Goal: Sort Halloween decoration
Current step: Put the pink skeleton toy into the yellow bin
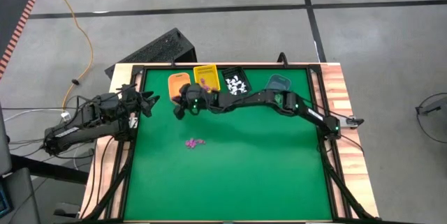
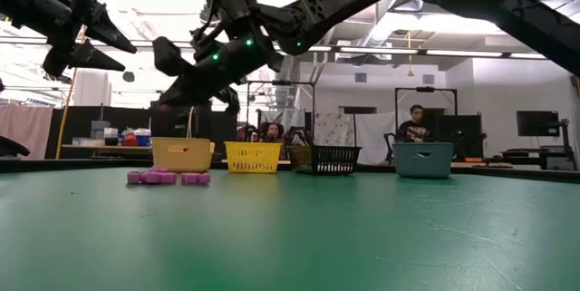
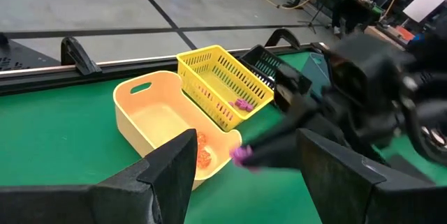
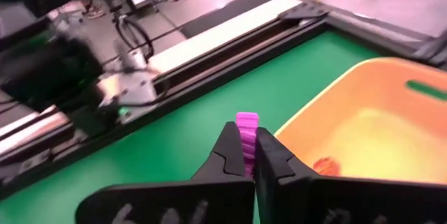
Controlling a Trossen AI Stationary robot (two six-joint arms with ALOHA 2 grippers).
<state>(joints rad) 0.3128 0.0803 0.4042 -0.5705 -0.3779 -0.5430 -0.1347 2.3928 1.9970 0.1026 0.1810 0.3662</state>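
Four small bins stand in a row along the far edge of the green bench (image 1: 230,182), one for each colour, and I take the orange bin (image 1: 177,84) at the left end as the landmark. Just beside it to the right is the yellow bin (image 1: 206,78), where a purple piece already lies, then a black bin (image 1: 236,81) holding white pieces, then a blue-grey bin (image 1: 279,82) at the far right of the row. The right pincer (image 4: 246,155) is clamped shut on a single purple trinket (image 4: 246,128), which sticks up from between the fingertips; it hangs in the air just in front of the orange bin, close to its near rim, held high so that the piece clears the bin walls on its way. Since the purple pieces appear to belong in the yellow bin, the load most likely has to travel a little right of the orange bin before release. Orange pieces (image 3: 203,154) lie on the orange bin's floor. A small heap of purple trinkets (image 1: 194,142) remains on the bench well in front of the orange bin, unsorted. The left pincer (image 1: 148,102) waits with its fingers spread and empty, left of the orange bin near the bench edge, out of the way.
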